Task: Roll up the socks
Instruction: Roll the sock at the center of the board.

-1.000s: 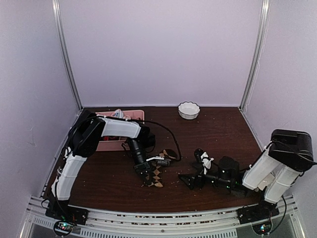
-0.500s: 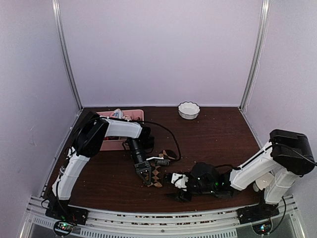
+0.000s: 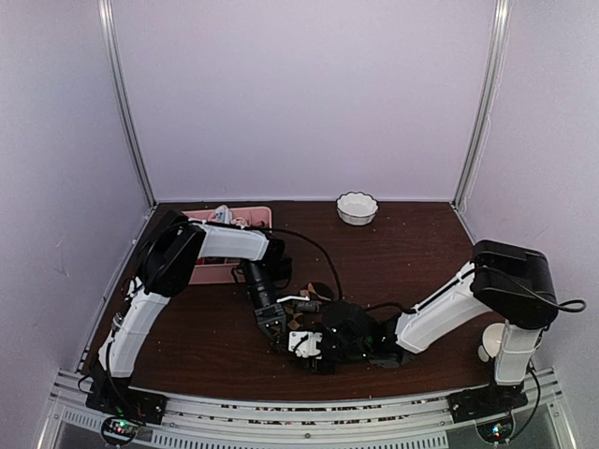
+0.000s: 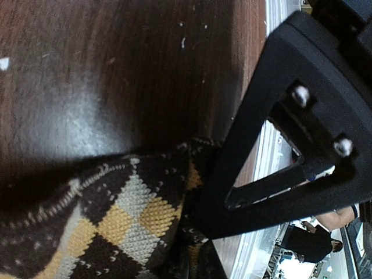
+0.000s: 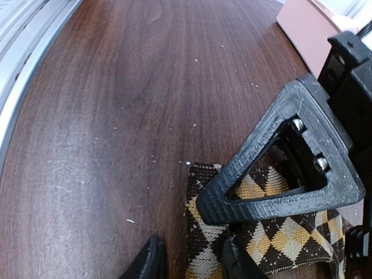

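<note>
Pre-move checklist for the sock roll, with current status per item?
1. Left jaws shut on argyle sock: ok.
2. Right jaws open, with the sock's edge between them: ok.
3. Sock lying flat on table near the right jaws: ok.
4. Clearance between right jaws and left arm's finger: not ok, it looks very tight.
5. Argyle sock located: ok, both wrist views show it clearly.

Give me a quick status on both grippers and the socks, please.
Left gripper shut on argyle sock. Right gripper open, tips straddling the sock's edge. Grippers crowded close; little room between them.
</note>
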